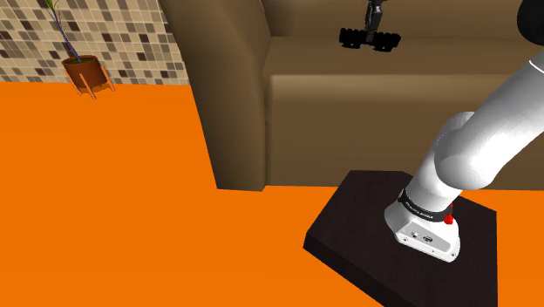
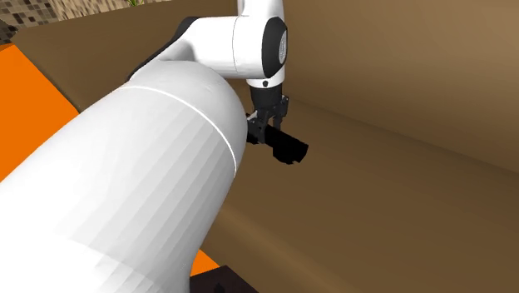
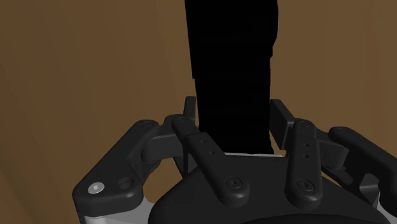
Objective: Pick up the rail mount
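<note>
The rail mount (image 1: 370, 39) is a black, bar-shaped piece with knobbly ends. It hangs just over the brown sofa's seat (image 1: 349, 113), in front of the backrest. My black gripper (image 1: 374, 28) comes down on it from above and is shut on it. The second exterior view has the gripper (image 2: 264, 131) clasping the mount (image 2: 289, 149), which sticks out sideways over the seat cushion (image 2: 374, 216). Seen from the wrist, the mount (image 3: 234, 76) runs as a long black bar away from between the fingers (image 3: 216, 167).
The sofa's broad armrest (image 1: 222, 87) stands towards the shoulder view's left of the seat. An orange floor (image 1: 96, 192) spreads in front, with a potted plant (image 1: 85, 70) by a mosaic wall (image 1: 105, 35). My dark stand (image 1: 349, 235) sits against the sofa front.
</note>
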Controlling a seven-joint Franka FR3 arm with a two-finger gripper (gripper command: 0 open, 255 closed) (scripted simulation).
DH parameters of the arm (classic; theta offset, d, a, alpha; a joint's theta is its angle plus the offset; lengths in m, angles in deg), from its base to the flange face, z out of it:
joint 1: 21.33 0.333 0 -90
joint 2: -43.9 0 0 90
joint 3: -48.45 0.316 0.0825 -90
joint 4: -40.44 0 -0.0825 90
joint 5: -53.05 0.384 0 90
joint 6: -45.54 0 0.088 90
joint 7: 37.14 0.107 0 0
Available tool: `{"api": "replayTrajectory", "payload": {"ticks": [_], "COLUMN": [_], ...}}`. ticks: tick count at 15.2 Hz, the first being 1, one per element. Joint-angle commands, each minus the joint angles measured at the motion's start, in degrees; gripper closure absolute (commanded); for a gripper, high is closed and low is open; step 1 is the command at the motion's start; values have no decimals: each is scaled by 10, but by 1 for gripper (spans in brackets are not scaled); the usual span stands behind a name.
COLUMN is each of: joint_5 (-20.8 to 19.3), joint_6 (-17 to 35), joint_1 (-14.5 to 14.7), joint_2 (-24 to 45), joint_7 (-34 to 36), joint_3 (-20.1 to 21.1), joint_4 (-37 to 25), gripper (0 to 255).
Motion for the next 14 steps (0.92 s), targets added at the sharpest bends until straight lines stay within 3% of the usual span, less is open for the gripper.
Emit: {"api": "replayTrajectory", "payload": {"ticks": [1,14], "joint_5": [3,21], "joint_6": [-15,-102], "joint_1": [1,5], "joint_2": [5,41], "joint_7": [-2,-24], "joint_3": [0,-5], "joint_4": [-19,-140], "gripper": [255,255]}}
